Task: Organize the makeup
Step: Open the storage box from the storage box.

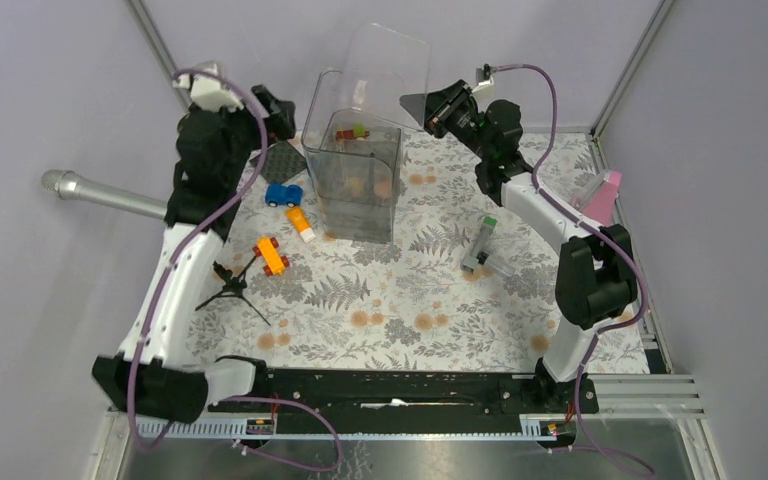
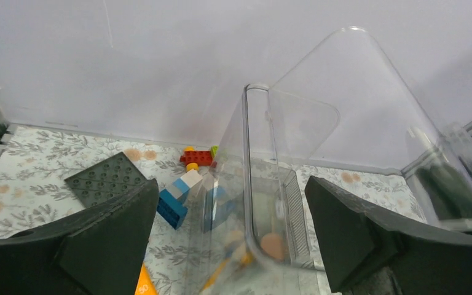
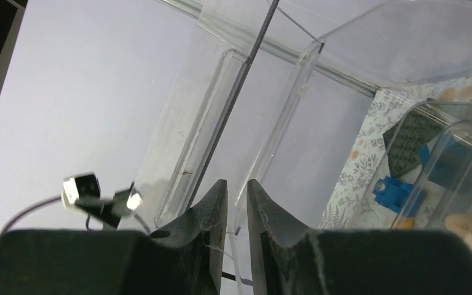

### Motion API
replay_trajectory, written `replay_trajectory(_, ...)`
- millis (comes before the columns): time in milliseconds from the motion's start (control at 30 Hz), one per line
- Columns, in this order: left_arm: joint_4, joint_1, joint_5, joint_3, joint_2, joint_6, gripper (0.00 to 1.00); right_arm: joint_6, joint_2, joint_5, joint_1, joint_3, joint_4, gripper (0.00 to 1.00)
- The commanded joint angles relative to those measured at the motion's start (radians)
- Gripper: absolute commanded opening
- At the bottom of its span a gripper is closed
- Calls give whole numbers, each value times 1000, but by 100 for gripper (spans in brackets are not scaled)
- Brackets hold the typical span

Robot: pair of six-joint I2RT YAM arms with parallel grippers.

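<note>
1. Top external view, nearest row: small black tripod (image 1: 230, 288) and orange toy car (image 1: 271, 255) on the floral table cover (image 1: 410, 300), left of centre.
2. Grey tube with green cap (image 1: 480, 245): lies flat right of centre, near the right arm's white link, well apart from both claws.
3. Pink item (image 1: 605, 193): far right edge, partly behind the right arm; too blurred to identify.
4. Blue toy car (image 1: 282, 194) and orange-and-white piece (image 1: 300, 222): just beside the bin's near-left corner; the piece's kind cannot be told.
5. Silver microphone (image 1: 100, 192): left side, its inner end hidden behind the left arm.
6. Clear bin (image 1: 355, 170): upright, far centre. Coral-pink printed spots of the table cover show dimly through the walls; number unclear.
7. Lid (image 1: 390, 65): tipped up, open. Right gripper (image 3: 238, 184) pinches its edge, jaws almost together with the clear sheet between them.
8. Left gripper (image 2: 232, 184): jaws spread wide, empty, at the bin's far-left side above a dark grey studded plate (image 2: 106, 178).
</note>
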Motion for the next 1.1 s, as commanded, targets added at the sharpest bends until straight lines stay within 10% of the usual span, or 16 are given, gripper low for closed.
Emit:
replay_trajectory(0,203,5,23,-200,-161,63,99,-31,-26,-38,9,111,-23,26)
replay_trajectory(333,498,-16,413,-534,-395,189,99,-38,-2,-66,8,192,-85,26)
replay_trajectory(1067,579,-34,314,-357,-118,154,99,-54,-1,-88,6,207,-95,26)
